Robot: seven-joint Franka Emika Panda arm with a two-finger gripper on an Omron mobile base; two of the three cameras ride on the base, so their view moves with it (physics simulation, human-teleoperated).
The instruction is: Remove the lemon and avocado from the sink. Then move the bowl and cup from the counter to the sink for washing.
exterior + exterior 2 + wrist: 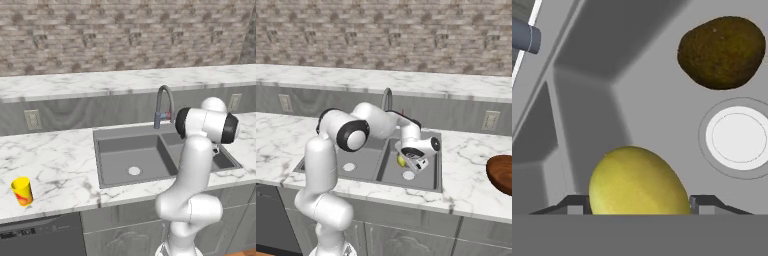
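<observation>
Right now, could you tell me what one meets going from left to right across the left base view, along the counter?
cup → left basin's drain in the sink → faucet → robot arm.

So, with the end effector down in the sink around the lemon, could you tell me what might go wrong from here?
1. The lemon is smooth and rounded between the open end effector; it could squirt out as the fingers close.
2. The avocado lies close by near the drain; a slipping lemon could knock it.
3. The arm reaches in beside the faucet, so a careless lift out of the sink could clip it.
</observation>
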